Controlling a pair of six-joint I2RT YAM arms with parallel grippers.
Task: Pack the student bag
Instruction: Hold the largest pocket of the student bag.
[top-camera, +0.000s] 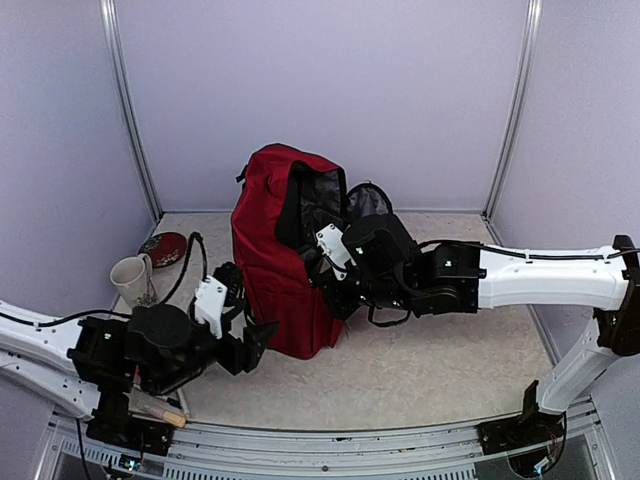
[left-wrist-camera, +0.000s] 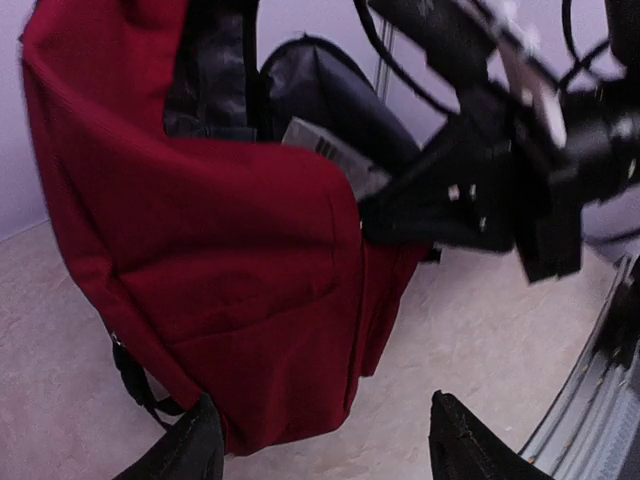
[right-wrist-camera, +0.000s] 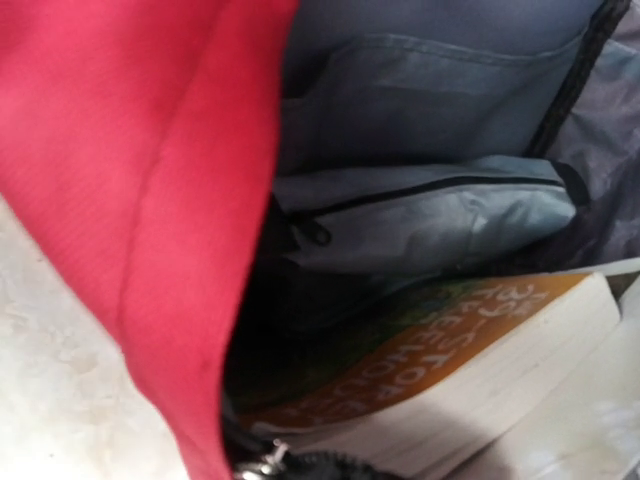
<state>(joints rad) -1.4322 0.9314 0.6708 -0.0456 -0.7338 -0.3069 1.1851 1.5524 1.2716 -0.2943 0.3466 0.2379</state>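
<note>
Top view: even, diffuse light, soft shadows beneath my arms on the table (top-camera: 430, 370), sharp. My left wrist view: my right arm (left-wrist-camera: 540, 170) blurred, edges bowed. My right wrist view: dim inside the student bag (right-wrist-camera: 140, 200).

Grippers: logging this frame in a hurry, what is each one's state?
Left gripper: open, holding nothing.
Right gripper: seems shut, inside the student bag.
</note>
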